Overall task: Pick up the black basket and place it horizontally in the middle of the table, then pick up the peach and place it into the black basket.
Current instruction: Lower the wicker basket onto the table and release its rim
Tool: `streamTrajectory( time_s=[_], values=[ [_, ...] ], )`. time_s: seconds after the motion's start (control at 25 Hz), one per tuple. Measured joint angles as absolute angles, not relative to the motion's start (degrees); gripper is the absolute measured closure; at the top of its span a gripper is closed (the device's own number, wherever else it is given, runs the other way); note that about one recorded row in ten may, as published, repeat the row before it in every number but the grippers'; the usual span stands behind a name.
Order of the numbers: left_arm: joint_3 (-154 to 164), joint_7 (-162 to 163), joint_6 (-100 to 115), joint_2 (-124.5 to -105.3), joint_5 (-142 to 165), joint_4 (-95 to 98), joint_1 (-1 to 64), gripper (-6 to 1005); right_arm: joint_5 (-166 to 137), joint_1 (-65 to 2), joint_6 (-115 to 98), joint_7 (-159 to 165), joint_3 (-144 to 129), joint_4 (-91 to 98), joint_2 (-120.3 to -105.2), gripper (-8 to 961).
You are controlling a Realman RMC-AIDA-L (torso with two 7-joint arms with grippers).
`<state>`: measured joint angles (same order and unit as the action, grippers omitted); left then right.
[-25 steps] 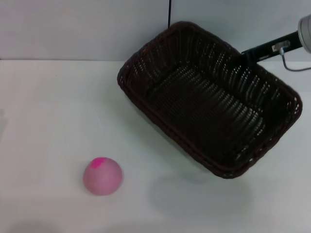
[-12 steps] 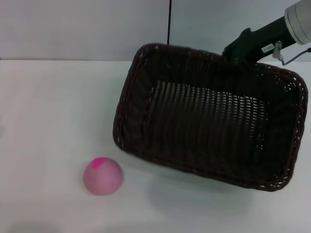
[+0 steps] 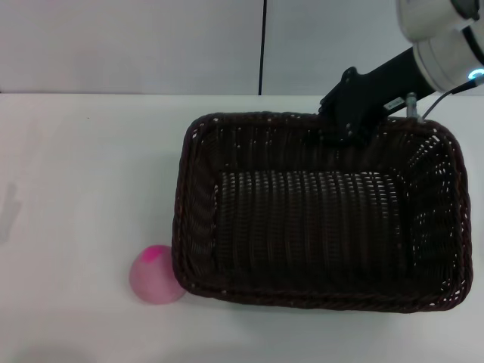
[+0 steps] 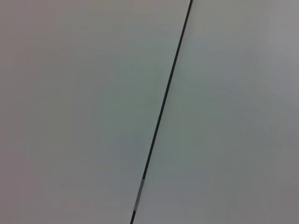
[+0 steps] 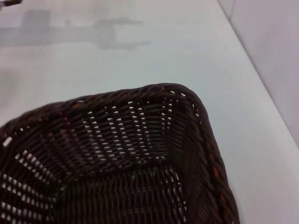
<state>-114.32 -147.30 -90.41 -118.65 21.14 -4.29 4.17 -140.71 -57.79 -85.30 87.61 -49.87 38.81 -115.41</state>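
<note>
The right claw [image 3: 349, 130] sits at the far long rim of the black basket [image 3: 318, 219], its dark body overlapping the braided edge; it appears clamped on that rim, though the fingertips themselves are hidden behind the weave, so the grip is a judgement rather than something plainly seen; the left claw is out of sight, its wrist camera facing only the pale wall [image 4: 70, 93] and a dark seam.

The basket lies with its long side across the white surface [image 3: 83, 166], roughly level and near the middle, perhaps a little toward the robot's right; whether its base is fully down on the surface cannot be told from here.

The peach [image 3: 153, 274] rests on the surface at the basket's near left corner, touching it or just beside it, partly tucked under the flaring rim.

That closeness is the main hazard; if the basket is lowered or nudged further left, the corner could press on the peach and send it rolling toward the near edge, or trap it beneath the rim where a claw cannot close around it cleanly; a release while the basket is tilted could also let it shift and knock the fruit.
</note>
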Motion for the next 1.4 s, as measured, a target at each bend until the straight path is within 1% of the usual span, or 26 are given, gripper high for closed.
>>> streamTrajectory(
  time_s=[0.12, 0.36, 0.52, 0.64, 0.88, 1.08, 1.28, 1.36, 1.4],
  values=[
    [-114.3, -147.3, -91.1, -118.66, 21.2, -3.4, 4.2, 159, -141.3, -57.6, -83.0, 85.3, -51.3, 39.3, -116.48, 779],
    [-114.3, -147.3, -92.1, -118.66, 21.2, -2.3, 4.1, 160, -141.2, -57.2, -78.8, 84.7, -56.1, 39.4, -117.22, 779],
    [-114.3, -147.2, -92.7, -118.66, 21.4, -1.8, 4.3, 161, -140.9, -56.6, -75.4, 81.8, -58.4, 39.3, -118.81, 779],
    [-114.3, -147.2, -92.8, -118.65, 21.6, -1.5, 4.5, 161, -139.3, -56.6, -73.3, 81.0, -60.7, 38.2, -118.97, 779],
    [-114.3, -147.2, -92.3, -118.62, 21.8, -1.5, 4.8, 162, -135.9, -56.0, -67.3, 81.0, -65.2, 37.5, -119.18, 698],
    [-114.1, -147.1, -91.6, -118.5, 21.9, -1.5, 5.4, 163, -135.8, -55.8, -67.1, 81.5, -65.6, 37.7, -119.18, 631],
    [-111.0, -146.4, -91.0, -117.98, 22.0, -2.0, 5.5, 164, -134.2, -55.0, -67.9, 81.8, -65.7, 38.5, -119.24, 390],
    [-108.6, -144.3, -90.1, -117.03, 22.0, -2.3, 5.6, 164, -132.9, -53.8, -69.1, 81.9, -65.7, 40.4, -119.32, 389],
    [-108.6, -144.3, -90.1, -117.03, 22.0, -2.3, 5.6, 164, -132.3, -53.1, -70.1, 82.1, -65.7, 41.5, -119.36, 389]
  ],
)
